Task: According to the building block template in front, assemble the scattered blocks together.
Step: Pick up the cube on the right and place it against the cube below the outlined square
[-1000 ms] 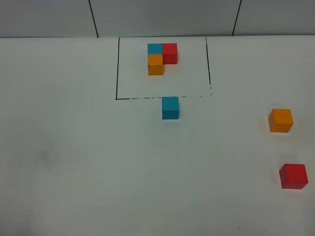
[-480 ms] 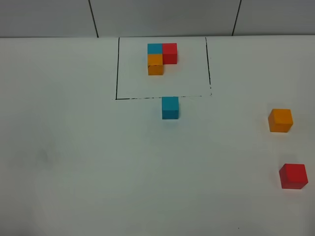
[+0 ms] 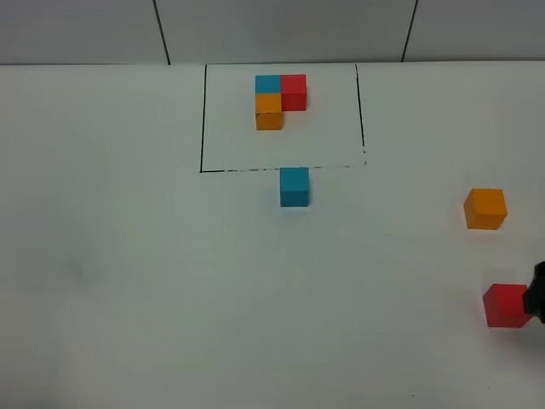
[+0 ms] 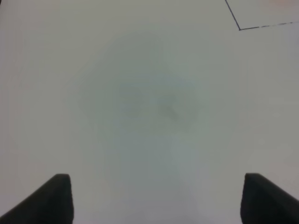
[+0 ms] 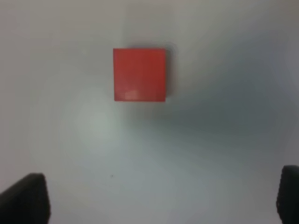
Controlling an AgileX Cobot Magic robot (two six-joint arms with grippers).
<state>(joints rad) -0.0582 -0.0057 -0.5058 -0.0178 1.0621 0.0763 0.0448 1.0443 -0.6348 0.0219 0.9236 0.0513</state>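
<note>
The template [image 3: 279, 100] is an L of blue, red and orange cubes inside a black drawn rectangle at the back of the white table. Three loose cubes lie in front: a teal-blue cube [image 3: 295, 187] just below the frame, an orange cube [image 3: 485, 209] at the right, a red cube [image 3: 507, 305] at the front right. My right gripper [image 3: 539, 294] shows as a dark tip at the right edge beside the red cube. In the right wrist view the red cube [image 5: 139, 74] lies ahead of my open, empty fingers [image 5: 23, 198]. My left gripper [image 4: 156, 198] is open over bare table.
A corner of the black frame line [image 4: 240, 28] shows in the left wrist view. A grey panelled wall [image 3: 281, 30] runs along the table's back edge.
My right gripper has come into the exterior view at the right edge, beside the red cube. The cubes have not moved.
</note>
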